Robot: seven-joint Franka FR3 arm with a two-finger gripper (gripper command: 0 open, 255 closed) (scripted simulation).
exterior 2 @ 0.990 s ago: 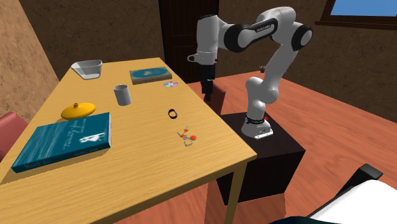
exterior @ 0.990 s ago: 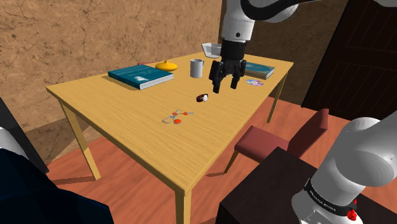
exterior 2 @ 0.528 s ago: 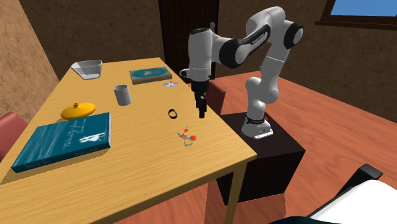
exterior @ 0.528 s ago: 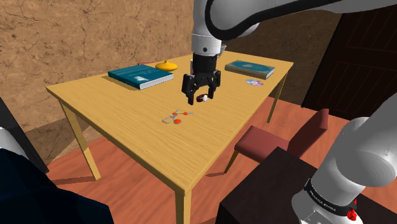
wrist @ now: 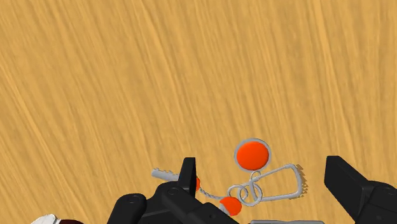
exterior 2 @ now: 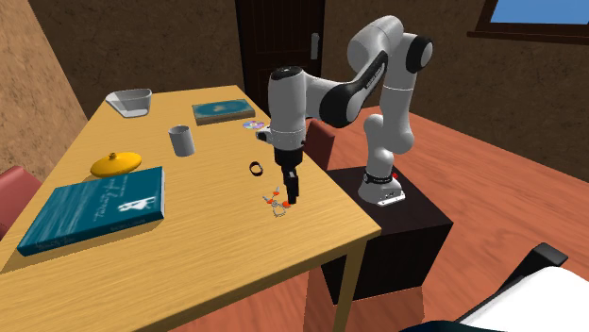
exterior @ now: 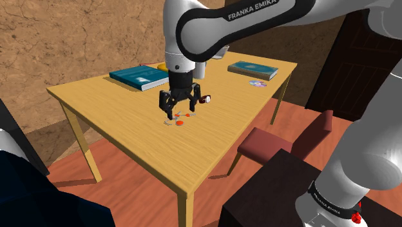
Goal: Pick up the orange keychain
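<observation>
1. Since the blue book [exterior: 142,77] at the shoulder view's left lies well apart from my work, I can leave it out of my planning.
2. Next over, my gripper [exterior: 179,114] hangs low above the table [exterior: 116,109] with its jaws spread wide. The orange keychain [exterior: 180,120] lies flat on the wood right beneath them, toward the table's near end.
3. Through the wrist view, the keychain's [wrist: 252,154] orange disc, rings and wire loop sit between the fingers [wrist: 187,170], touched by neither. Its thin tail runs past one finger.
4. It looks thin and flat, so I'd come straight down until the tips almost meet the wood. Then I'd close slowly on the loop and rings, not the tail.
5. Just right of that, a small dark ring [exterior: 206,99] lies near, and I'd keep clear of it.
</observation>
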